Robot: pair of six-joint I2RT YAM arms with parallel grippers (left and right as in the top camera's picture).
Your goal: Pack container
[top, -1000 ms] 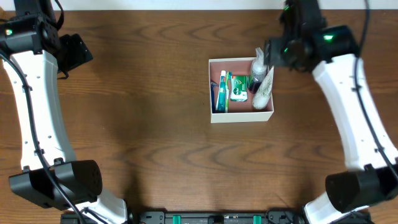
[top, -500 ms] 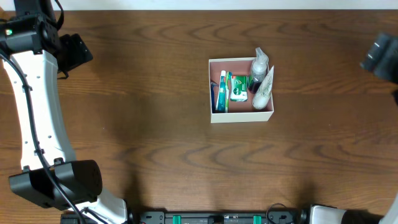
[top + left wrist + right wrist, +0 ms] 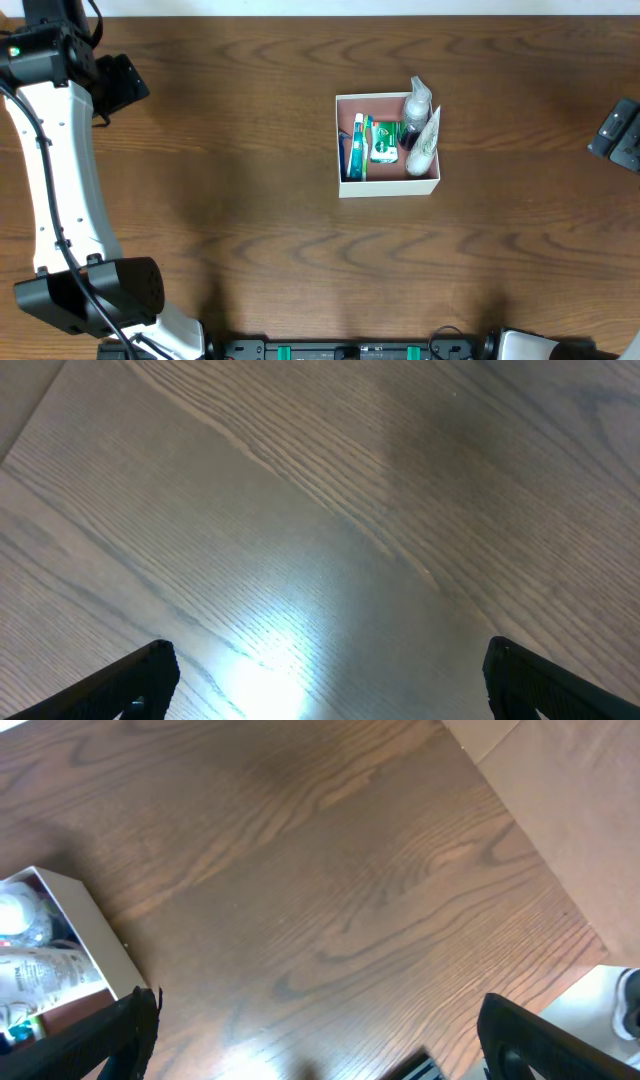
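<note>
The container (image 3: 388, 187) sits on the counter (image 3: 250, 230) a little right of centre and toward the far side, with both arms well apart from it. The left tool (image 3: 330, 682) hangs over bare wood at the far left. The right tool (image 3: 318, 1032) is out at the right edge. Both are spread wide and hold nothing. The weak spot looks to be the right side of the box, where a white tube (image 3: 424, 145) and a small bottle (image 3: 417, 100) lean against the wall and poke past the rim (the toothbrush (image 3: 355, 148) and green packet (image 3: 383, 145) lie lower, on the left). Any approach from the right with the fingers this wide could clip those two and tip them out. A nudge on the shallow wall would probably slide the whole box.
</note>
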